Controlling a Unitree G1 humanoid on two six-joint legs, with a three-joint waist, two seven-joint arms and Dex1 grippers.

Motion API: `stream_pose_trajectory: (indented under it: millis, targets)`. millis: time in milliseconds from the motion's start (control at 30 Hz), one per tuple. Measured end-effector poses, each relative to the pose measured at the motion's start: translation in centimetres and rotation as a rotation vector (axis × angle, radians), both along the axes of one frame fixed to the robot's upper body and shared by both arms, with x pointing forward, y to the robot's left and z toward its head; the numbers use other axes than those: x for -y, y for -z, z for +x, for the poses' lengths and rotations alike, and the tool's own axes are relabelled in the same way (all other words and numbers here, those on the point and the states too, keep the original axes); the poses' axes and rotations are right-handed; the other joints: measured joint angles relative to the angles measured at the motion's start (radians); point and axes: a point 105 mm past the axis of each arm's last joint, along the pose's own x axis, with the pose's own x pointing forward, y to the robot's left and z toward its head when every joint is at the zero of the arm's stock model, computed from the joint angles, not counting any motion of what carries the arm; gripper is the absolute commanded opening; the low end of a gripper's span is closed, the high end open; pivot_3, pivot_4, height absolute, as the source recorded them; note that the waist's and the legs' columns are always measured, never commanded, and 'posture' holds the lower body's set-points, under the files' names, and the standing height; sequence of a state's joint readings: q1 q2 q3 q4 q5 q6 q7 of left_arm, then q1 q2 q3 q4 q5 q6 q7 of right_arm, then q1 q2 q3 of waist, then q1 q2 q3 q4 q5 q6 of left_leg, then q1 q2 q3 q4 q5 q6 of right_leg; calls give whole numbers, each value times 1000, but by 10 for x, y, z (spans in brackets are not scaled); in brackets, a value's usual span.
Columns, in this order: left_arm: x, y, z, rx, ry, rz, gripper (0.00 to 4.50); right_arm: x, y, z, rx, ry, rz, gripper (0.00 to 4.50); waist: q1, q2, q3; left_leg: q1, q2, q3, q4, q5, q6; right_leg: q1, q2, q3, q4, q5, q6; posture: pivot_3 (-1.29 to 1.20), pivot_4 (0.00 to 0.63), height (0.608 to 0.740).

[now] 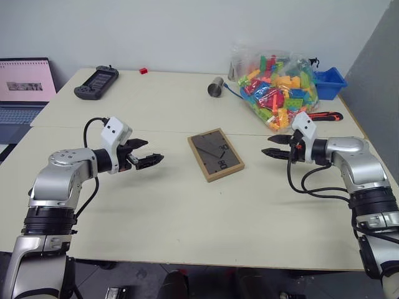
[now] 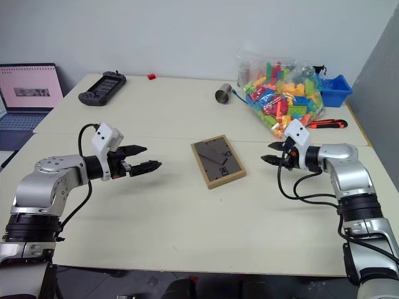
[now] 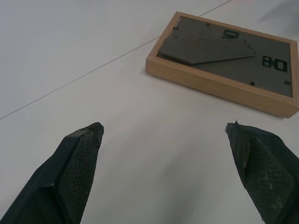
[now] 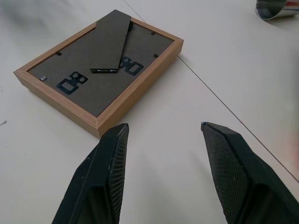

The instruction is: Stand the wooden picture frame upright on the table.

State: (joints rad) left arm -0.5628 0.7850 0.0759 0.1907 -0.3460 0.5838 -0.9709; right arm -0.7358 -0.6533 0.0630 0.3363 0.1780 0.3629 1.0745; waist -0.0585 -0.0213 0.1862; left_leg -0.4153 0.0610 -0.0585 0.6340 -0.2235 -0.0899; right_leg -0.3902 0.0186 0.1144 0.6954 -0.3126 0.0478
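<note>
Nothing of the task is done yet: the wooden picture frame [image 1: 216, 154] lies face down at the middle of the table [image 1: 187, 218], easel stand folded flat. The left hand [image 1: 147, 158] at nine o'clock and the right hand [image 1: 274, 145] at three o'clock both hover released, clear of it. Toward twelve o'clock sit a bag of bricks [image 1: 278, 90], a metal cup [image 1: 216, 86] and a game controller [image 1: 96, 82]; a grey wall stands behind.
</note>
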Motion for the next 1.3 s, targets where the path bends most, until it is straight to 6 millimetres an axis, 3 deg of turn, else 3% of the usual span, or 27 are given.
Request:
stream_pose_trajectory:
  millis: [1100, 1133, 1300]
  targets:
    - [-7, -5, 8, -5, -51, -20, 4494, 1, 2, 6, 3, 17, 19, 2610, 1, 0, 0, 0, 0, 0, 1, 0, 0, 0, 0, 0, 1, 0, 0, 0, 150, 740]
    - [-7, -6, 8, -3, -49, -21, 4318, 0, 1, 6, 4, 16, 20, 2610, 1, 0, 0, 0, 0, 0, 1, 0, 0, 0, 0, 0, 1, 0, 0, 0, 150, 740]
    - [8, 1, 7, -32, 2, -72, 3460, -11, 6, 10, -9, 10, 58, 1597, 1, 0, 0, 0, 0, 0, 1, 0, 0, 0, 0, 0, 1, 0, 0, 0, 150, 740]
